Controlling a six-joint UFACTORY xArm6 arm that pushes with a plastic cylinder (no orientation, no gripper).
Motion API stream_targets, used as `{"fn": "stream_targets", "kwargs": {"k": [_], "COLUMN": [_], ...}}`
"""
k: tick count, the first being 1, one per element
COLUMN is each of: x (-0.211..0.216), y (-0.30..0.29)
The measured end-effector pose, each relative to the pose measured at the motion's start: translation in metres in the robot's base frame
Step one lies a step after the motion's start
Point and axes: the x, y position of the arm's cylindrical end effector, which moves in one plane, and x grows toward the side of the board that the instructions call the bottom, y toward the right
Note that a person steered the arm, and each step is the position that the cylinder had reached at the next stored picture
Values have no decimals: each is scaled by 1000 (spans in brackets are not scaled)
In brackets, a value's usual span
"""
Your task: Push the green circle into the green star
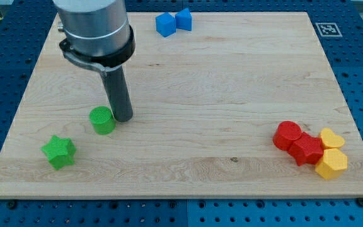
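No claw here, nothing gripped: my tip (122, 118) sits touching the green circle (102, 120) on its right side. That lines up a push down-left toward the green star (59, 152), near it on the surface (232, 94).

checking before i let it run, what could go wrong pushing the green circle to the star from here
1. My tip sits at the green circle's right edge, while the green star lies down-left. A push straight left would likely send it above the star.
2. The circle is round, so an off-centre push may let it slip round my tip.
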Motion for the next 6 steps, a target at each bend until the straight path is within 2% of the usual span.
{"fn": "stream_targets", "kwargs": {"k": [3,6], "x": [-1,54], "y": [-32,-32]}}
